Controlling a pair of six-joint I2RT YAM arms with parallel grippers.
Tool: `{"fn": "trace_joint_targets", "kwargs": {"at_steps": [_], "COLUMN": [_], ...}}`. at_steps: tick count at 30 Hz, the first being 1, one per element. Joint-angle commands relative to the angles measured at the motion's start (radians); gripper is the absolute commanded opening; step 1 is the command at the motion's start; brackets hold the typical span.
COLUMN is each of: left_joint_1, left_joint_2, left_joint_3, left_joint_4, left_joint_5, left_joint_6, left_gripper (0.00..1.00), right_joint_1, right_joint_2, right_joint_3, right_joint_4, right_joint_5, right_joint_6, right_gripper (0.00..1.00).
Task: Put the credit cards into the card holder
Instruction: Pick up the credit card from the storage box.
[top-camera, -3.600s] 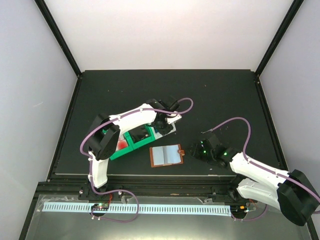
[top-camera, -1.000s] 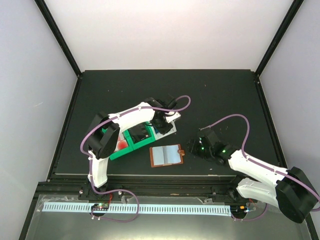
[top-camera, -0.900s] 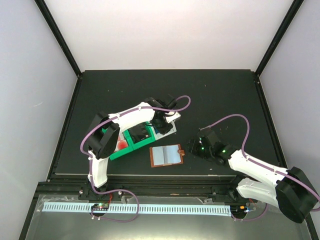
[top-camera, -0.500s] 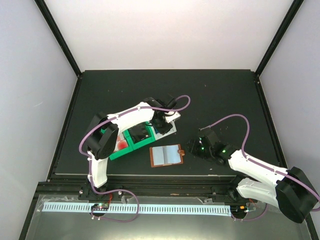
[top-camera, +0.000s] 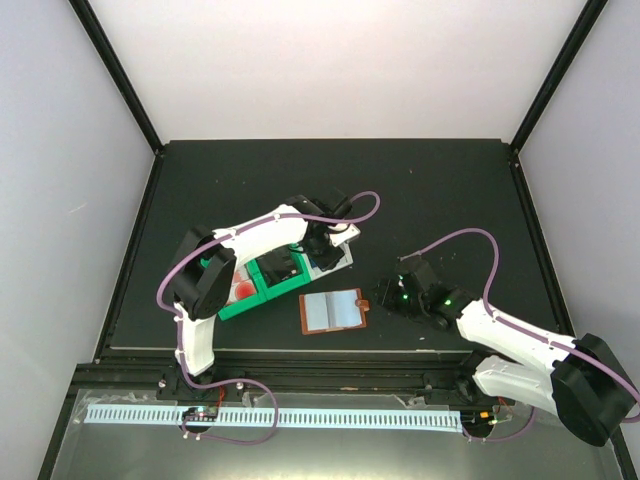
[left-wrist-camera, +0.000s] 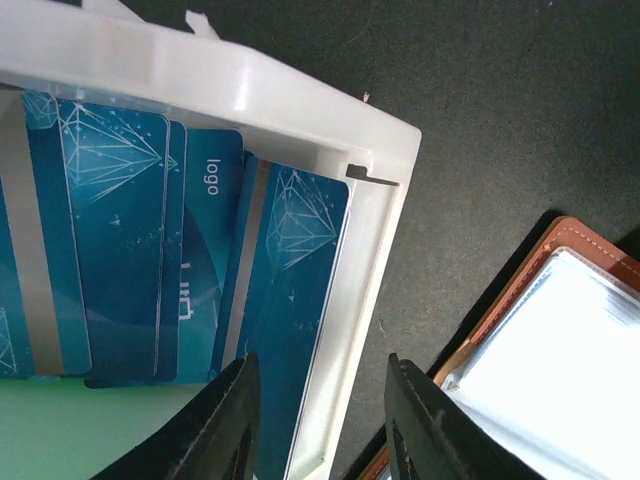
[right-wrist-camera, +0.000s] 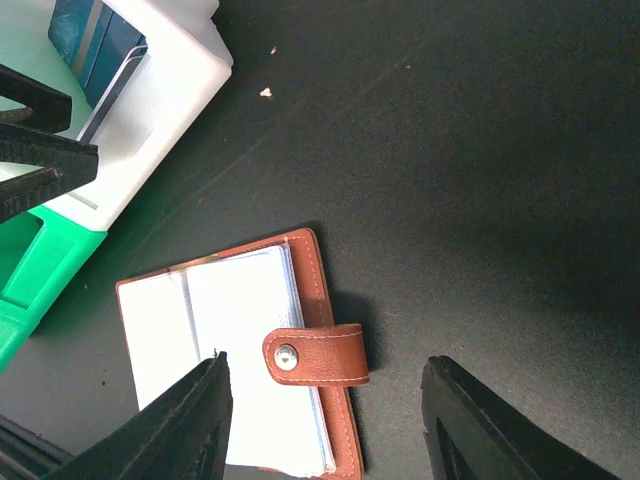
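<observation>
Crosswise lies the open card holder (top-camera: 330, 312), snap tab (top-camera: 363, 305) pointing right.

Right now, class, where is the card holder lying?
In the top view the card holder lies open on the table, just nearer the arms than the white bin.

The word "logo" on one blue card (left-wrist-camera: 205, 250)

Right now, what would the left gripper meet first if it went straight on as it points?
The left gripper would likely meet the blue card lying against the wall of the white bin, or that wall itself; depth is unclear.
</observation>
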Motion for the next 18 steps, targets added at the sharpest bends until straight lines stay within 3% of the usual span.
{"fn": "trace_joint_targets", "kwargs": {"at_steps": [1,6,18], "left_joint_1": [0.004,0.004,0.004], "left_joint_2": [0.023,0.049,0.010], "left_joint_3": [0.012,0.017,0.012], "left_joint_4": [0.009,0.006,-0.015], "left_joint_5": [0.001,0.013,0.028], "left_joint_6": [0.006,0.011,0.009], "left_gripper": [0.37,0.38,0.28], "right_joint_1": [-0.005,-0.005,-0.006], "right_joint_2": [0.003,-0.001,-0.001], "right_joint_3": [-0.015,-0.018,-0.018], "right_joint_4": [0.024,0.019,0.019], "right_joint_5": [-0.001,0.002,0.003], "right_joint_6": [0.006,0.005,0.004], "right_gripper": [0.54,0.54,0.54]}}
